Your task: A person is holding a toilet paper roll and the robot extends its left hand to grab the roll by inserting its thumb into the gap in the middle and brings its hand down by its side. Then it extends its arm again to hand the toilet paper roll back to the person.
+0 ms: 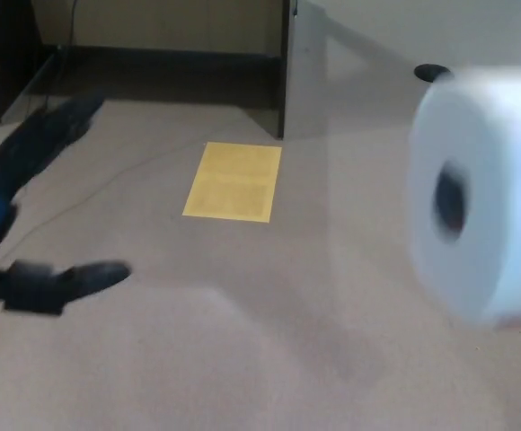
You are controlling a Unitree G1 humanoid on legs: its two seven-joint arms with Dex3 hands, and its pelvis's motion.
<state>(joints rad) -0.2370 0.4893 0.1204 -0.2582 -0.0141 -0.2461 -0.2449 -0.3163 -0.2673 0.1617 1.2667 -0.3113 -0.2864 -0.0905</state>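
Observation:
A white toilet paper roll fills the right edge of the head view, blurred, its dark centre hole facing left. A sliver of a person's hand shows under it at the lower right. My left hand is at the far left, blurred, open, with its fingers spread: one reaches up toward the desk, another points right at mid height. A wide stretch of floor lies between the hand and the roll. My right hand does not show.
A yellow sheet lies on the grey carpet in the middle. A dark desk with a panel leg stands at the back. A cable trails over the floor at left. A black disc sits far right.

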